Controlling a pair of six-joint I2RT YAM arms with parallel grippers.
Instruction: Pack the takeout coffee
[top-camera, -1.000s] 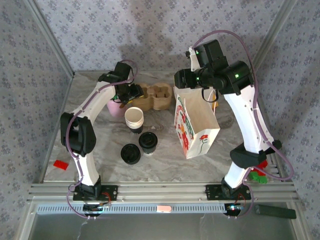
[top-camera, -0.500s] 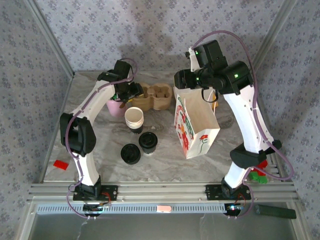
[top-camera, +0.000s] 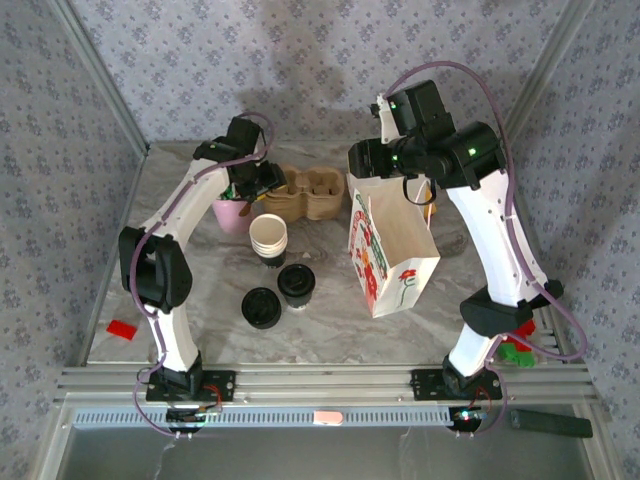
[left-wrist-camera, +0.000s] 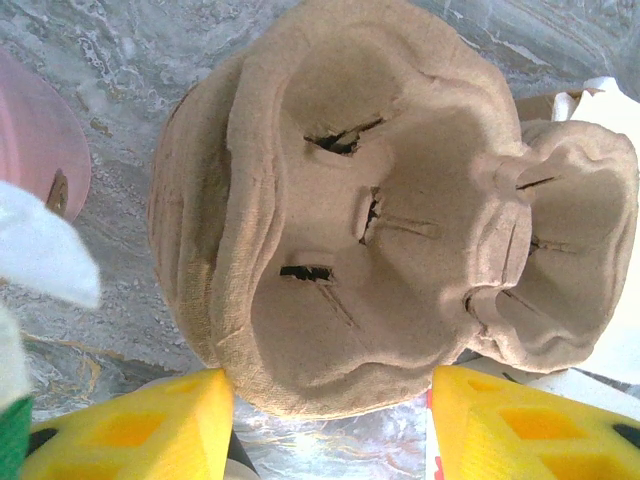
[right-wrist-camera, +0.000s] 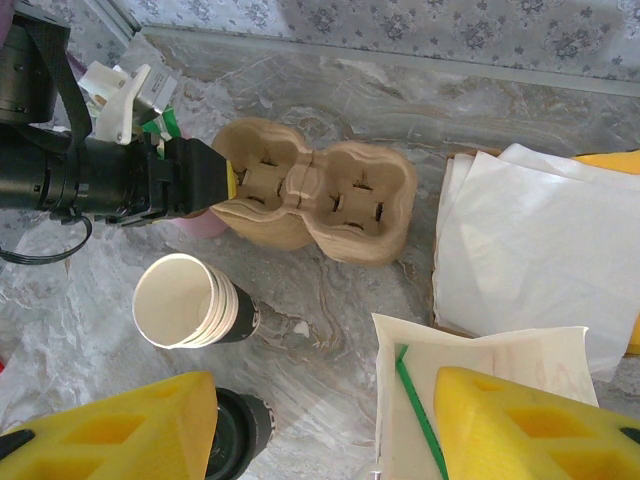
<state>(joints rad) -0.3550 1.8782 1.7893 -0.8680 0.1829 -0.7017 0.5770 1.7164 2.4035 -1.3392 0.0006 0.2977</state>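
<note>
Takeout coffee (top-camera: 297, 284) stands nearward of pulp cup carrier (top-camera: 310, 192); left gripper (left-wrist-camera: 328, 402) spread, straddling carrier's left end; right gripper (right-wrist-camera: 325, 400) spread, empty, just right of carrier.

I log the cup stack (top-camera: 268, 238) as hub: cup carrier (top-camera: 305, 192) at 1 o'clock, takeout coffee (top-camera: 297, 284) at 5, paper bag (top-camera: 390, 250) at 3.

Soft even light, blurred near edges

Two white arms (top-camera: 190, 203) with black joints (top-camera: 155, 272), thin purple cables (top-camera: 470, 72) looping along each, small green lights (top-camera: 471, 152) near the right wrist, yellow pincer fingers (right-wrist-camera: 540, 420), seemingly with diamond-shaped recesses.
</note>
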